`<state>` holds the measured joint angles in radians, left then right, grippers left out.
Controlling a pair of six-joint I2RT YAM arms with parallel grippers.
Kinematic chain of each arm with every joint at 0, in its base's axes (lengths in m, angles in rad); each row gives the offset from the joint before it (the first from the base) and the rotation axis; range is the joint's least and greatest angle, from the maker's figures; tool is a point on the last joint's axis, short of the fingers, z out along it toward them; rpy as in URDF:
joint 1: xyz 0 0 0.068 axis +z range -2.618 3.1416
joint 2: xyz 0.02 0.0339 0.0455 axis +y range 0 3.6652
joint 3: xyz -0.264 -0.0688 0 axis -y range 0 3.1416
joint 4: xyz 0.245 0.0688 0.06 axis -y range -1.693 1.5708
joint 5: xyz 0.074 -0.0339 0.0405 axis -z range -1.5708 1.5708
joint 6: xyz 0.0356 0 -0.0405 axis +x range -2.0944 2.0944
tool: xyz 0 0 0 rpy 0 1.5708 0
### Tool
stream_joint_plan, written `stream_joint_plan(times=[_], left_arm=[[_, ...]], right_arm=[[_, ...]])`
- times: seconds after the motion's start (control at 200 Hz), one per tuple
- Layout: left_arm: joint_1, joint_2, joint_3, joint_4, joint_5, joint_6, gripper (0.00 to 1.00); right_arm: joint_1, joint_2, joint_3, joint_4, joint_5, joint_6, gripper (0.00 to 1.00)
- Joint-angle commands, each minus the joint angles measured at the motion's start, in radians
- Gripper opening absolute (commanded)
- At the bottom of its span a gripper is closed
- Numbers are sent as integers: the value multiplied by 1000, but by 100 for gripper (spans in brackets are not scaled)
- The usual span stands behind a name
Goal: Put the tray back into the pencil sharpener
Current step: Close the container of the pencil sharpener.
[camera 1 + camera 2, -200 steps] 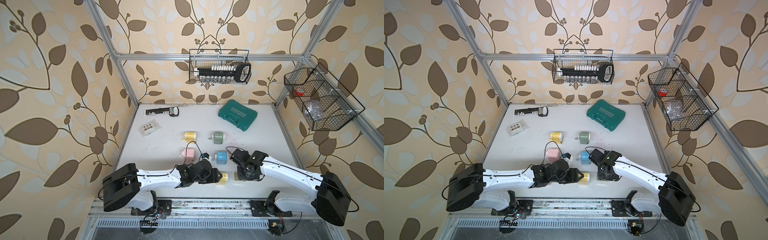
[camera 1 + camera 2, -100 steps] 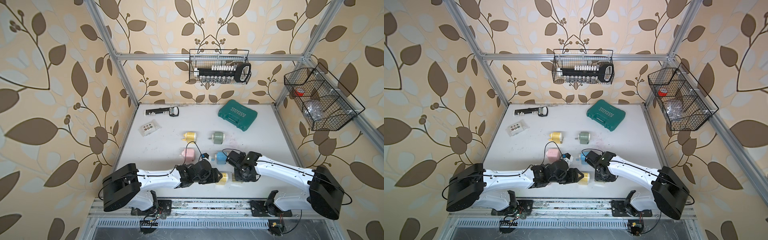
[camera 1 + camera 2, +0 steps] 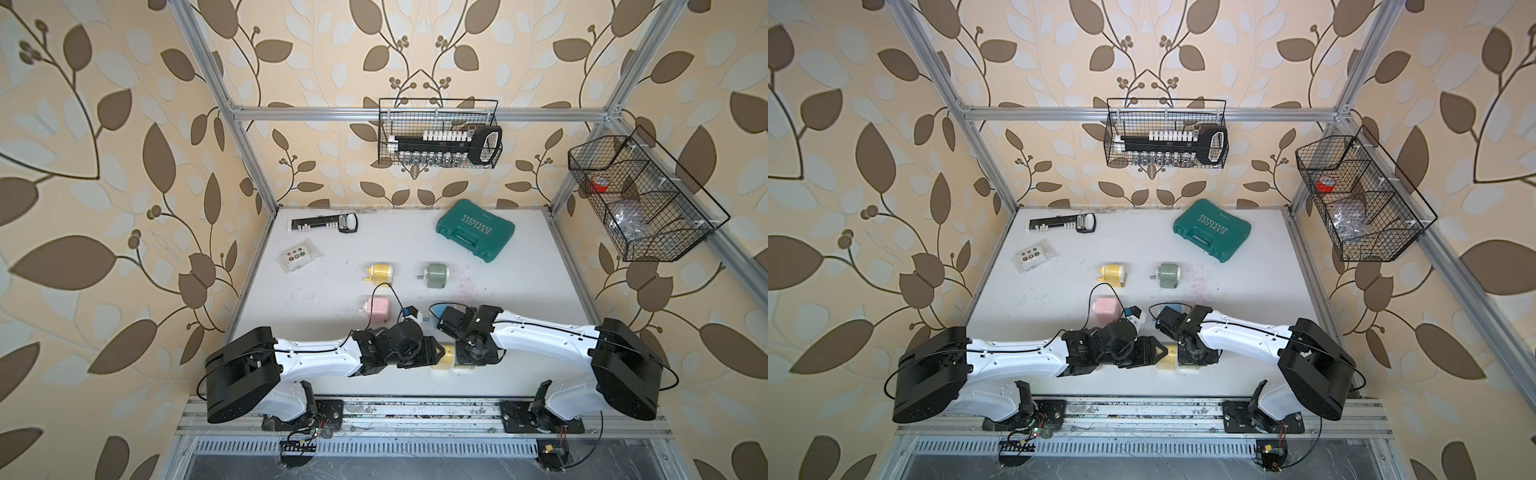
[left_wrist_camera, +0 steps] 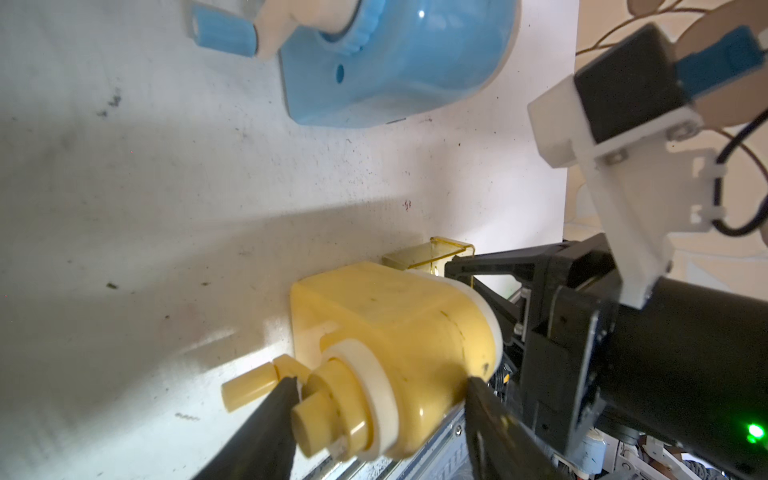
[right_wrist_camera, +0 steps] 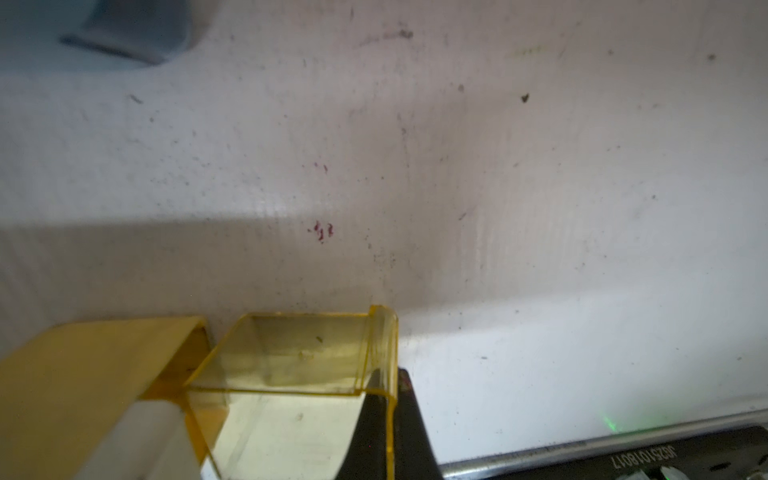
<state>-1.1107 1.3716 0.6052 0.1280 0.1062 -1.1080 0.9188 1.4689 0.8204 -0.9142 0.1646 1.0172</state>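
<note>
A yellow pencil sharpener point(image 3: 441, 360) point(image 3: 1166, 360) lies near the table's front edge. My left gripper point(image 4: 380, 388) is shut on it, one finger beside the crank and one on the body point(image 4: 395, 324). The tray point(image 5: 291, 353) is clear yellow plastic. My right gripper point(image 5: 388, 392) is shut on the tray's outer end wall, a dark finger on each side. The tray's inner end touches the sharpener's open end point(image 5: 83, 374), and most of the tray point(image 4: 432, 255) sticks out. In both top views the two grippers point(image 3: 434, 353) point(image 3: 469, 358) face each other across the sharpener.
A blue sharpener point(image 4: 395, 62) lies just behind. Pink point(image 3: 376, 309), yellow point(image 3: 380, 272) and green point(image 3: 434, 275) sharpeners lie mid-table, with a teal case point(image 3: 476, 228) at the back right. The metal front rail point(image 5: 540, 453) runs close beside the tray.
My right arm has moved left with the tray, bringing it up against the yellow sharpener. The left arm has held the sharpener still.
</note>
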Motion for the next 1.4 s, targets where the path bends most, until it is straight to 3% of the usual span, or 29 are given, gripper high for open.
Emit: stream_joint_plan(times=[0.0,1.03,1.175,1.395], left_arm=[[8,12,-3,21,16,-4,64],[8,14,11,-13,10,2,64],[9,14,11,-16,9,2,64],[9,19,13,-12,10,4,64]], right_arm=[[12,8,25,6,-3,21,0],[14,-35,-56,101,-57,-25,0],[13,-30,-64,108,-55,-24,9],[13,-39,-65,133,-65,-45,10]])
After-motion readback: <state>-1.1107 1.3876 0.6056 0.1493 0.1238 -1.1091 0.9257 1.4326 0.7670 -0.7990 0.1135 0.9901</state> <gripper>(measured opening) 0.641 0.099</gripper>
